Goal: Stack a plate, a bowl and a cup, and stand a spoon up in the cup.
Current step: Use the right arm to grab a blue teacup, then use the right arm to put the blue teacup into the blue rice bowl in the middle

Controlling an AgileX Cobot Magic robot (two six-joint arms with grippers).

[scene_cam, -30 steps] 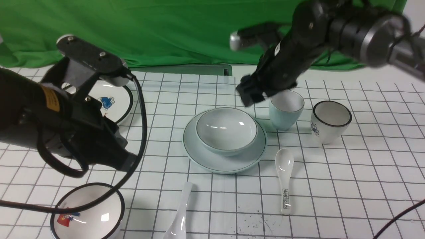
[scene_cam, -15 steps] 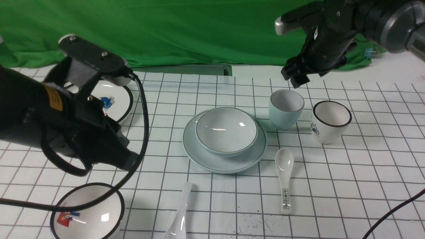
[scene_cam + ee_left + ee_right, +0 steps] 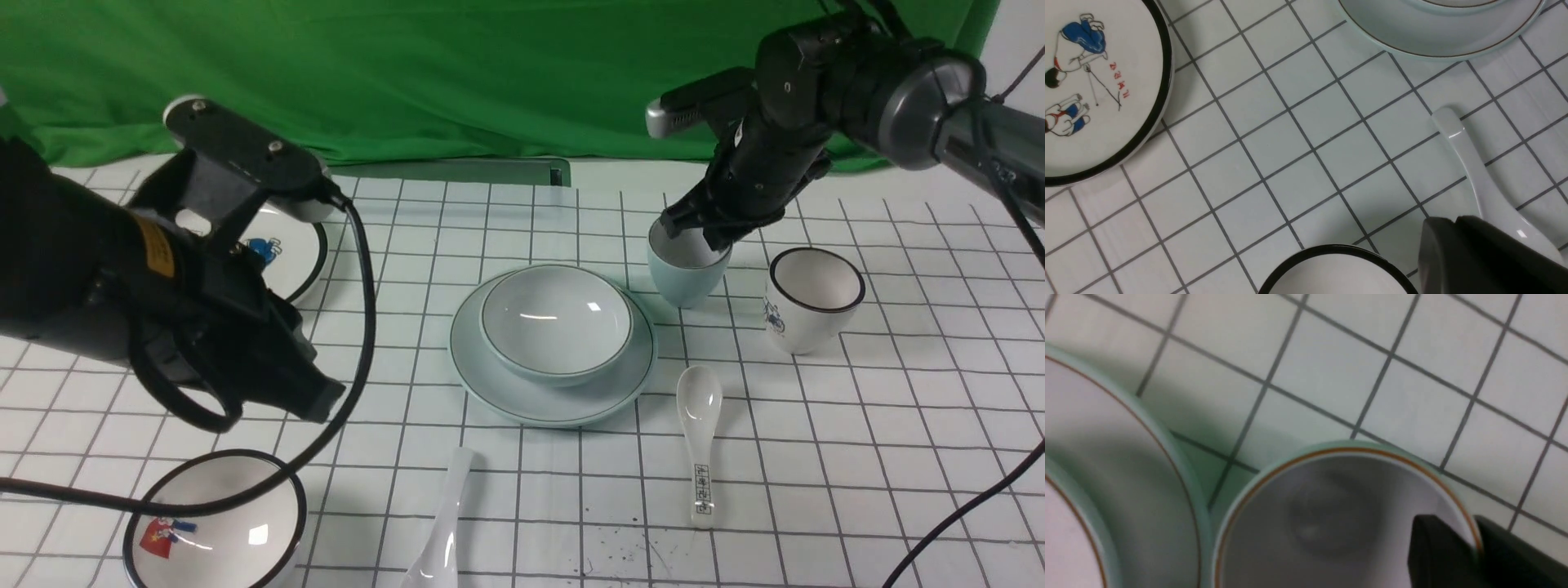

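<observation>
The right gripper [image 3: 707, 235] pinches the rim of the cup [image 3: 684, 282], which is tilted just beside the plate [image 3: 522, 396] carrying the bowl [image 3: 557, 320]. The left gripper [image 3: 317, 400] hangs closed above the table [image 3: 857, 457], near the spoon [image 3: 441, 531].

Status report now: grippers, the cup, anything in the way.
Right gripper pinching the cup by its rim, one finger inside; cup tilted. Left gripper shut, holding nothing. Bowl on the plate, empty. Black-rimmed cup close beside, not touching.
</observation>
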